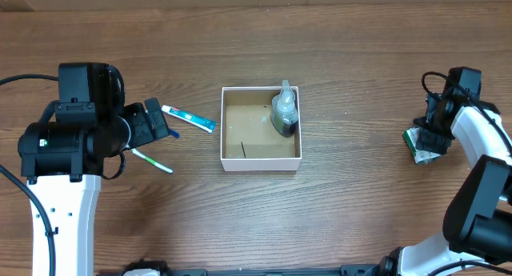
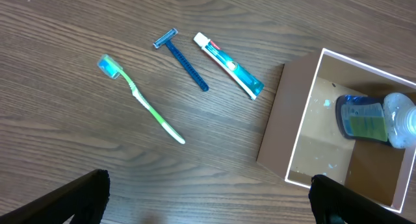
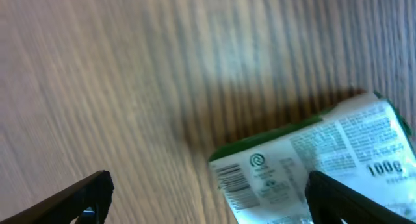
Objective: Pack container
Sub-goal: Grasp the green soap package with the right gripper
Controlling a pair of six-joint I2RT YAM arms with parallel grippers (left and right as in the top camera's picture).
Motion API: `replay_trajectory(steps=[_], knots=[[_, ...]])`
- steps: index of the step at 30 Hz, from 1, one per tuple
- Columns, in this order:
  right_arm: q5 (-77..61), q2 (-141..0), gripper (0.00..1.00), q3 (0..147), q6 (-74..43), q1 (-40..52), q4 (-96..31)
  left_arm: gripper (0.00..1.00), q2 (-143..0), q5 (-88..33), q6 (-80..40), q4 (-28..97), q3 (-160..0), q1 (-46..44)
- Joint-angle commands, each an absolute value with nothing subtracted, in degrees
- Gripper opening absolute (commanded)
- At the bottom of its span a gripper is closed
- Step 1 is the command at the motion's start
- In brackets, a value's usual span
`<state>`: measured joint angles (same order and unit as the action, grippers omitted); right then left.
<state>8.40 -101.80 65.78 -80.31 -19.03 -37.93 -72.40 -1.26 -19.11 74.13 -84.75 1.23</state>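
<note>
1. Counter (image 1: pixel 344 220): brown wood grain.

2. Container (image 1: pixel 262 165): square shallow box with white outer walls and rim and a brown inside with a few dark marks. It sits upright at the middle of the counter, well apart from both arms.

3. Bottle (image 1: pixel 284 113): dark body, green label, clear cap. It stands inside the container along the wall facing the right edge, cap up.

4. Toothpaste tube (image 1: pixel 190 118): white and teal. It lies flat just beside the container, on the side toward the left edge, not touching it.

5. Razor (image 2: pixel 182 59): blue. It lies beside the tube in the left wrist view. In the overhead view the left arm mostly covers it.

6. Toothbrush (image 1: pixel 152 161): green handle, pale head. It lies flat toward the left edge, nearer the front edge than the tube.

7. Soap packet (image 1: pixel 422 145): green and white, printed "100g". It lies near the right edge of the counter.

8. Left end effector (image 2: pixel 208 178): fingers wide apart, with bare wood between them. It hangs above the counter between the left edge and the container, over the toothbrush and razor area.

9. Right end effector (image 3: pixel 209 178): fingers apart. It sits over the soap packet, which lies partly between them, toward one finger. Whether it touches the packet cannot be told.
</note>
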Motion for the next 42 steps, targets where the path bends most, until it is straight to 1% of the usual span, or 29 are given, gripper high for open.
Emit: replay_trajectory(steps=[1, 6, 7, 8, 10, 11, 13, 16, 18, 22, 24, 28, 31, 33, 42], knots=[[10.66, -96.95, 1.00, 70.98, -76.34, -18.85, -42.70, 1.00, -72.64, -0.64, -18.20, 73.87, -86.04, 1.48], [10.41, -94.61, 1.00, 71.44, -76.27, -18.81, -52.82, 1.00, -72.64, -0.64, -18.20, 73.17, -86.04, 1.48], [11.03, -94.63, 1.00, 71.40, -74.17, -18.81, -54.04, 1.00, -72.64, -0.64, -18.20, 73.10, -86.04, 1.48], [12.12, -94.63, 1.00, 71.37, -70.00, -18.81, -53.93, 1.00, -72.64, -0.64, -18.20, 73.03, -86.04, 1.48], [14.76, -94.63, 1.00, 71.37, -54.39, -18.81, -49.21, 1.00, -72.64, -0.67, -18.22, 73.03, -86.04, 1.48], [15.42, -94.74, 0.99, 71.37, -38.15, -18.81, -44.31, 1.00, -72.64, -0.64, -18.22, 73.01, -86.04, 1.48], [15.44, -94.74, 1.00, 71.37, -26.13, -18.98, -43.42, 1.00, -72.64, -0.64, -18.20, 72.97, -86.04, 1.48], [15.46, -94.96, 1.00, 71.37, -16.05, -20.05, -47.16, 1.00, -72.64, -0.64, -17.80, 73.01, -86.04, 1.48], [15.42, -94.94, 1.00, 71.37, -13.02, -20.23, -47.20, 1.00, -72.64, -0.62, -17.76, 72.99, -86.04, 1.48], [15.33, -94.87, 1.00, 71.37, -12.29, -20.23, -48.95, 1.00, -72.64, 0.71, -17.76, 72.95, -86.04, 1.48], [13.58, -94.94, 1.00, 71.37, -7.27, -20.23, -49.78, 1.00, -72.64, 2.13, -17.74, 72.86, -86.04, 1.48], [10.87, -96.07, 1.00, 71.37, 8.93, -20.23, -54.61, 1.00, -72.64, 3.46, -17.76, 72.62, -86.04, 1.48], [9.82, -97.78, 1.00, 71.37, 11.55, -20.27, -55.00, 1.00, -72.66, 3.42, -17.76, 71.57, -86.04, 1.48], [5.98, -99.42, 1.00, 71.33, 16.62, -20.27, -55.22, 1.00, -72.66, 3.42, -17.76, 71.33, -86.04, 1.48], [5.82, -107.37, 1.00, 71.33, 18.28, -20.45, -50.96, 1.00, -72.66, 3.40, -17.78, 71.55, -86.04, 1.48]])
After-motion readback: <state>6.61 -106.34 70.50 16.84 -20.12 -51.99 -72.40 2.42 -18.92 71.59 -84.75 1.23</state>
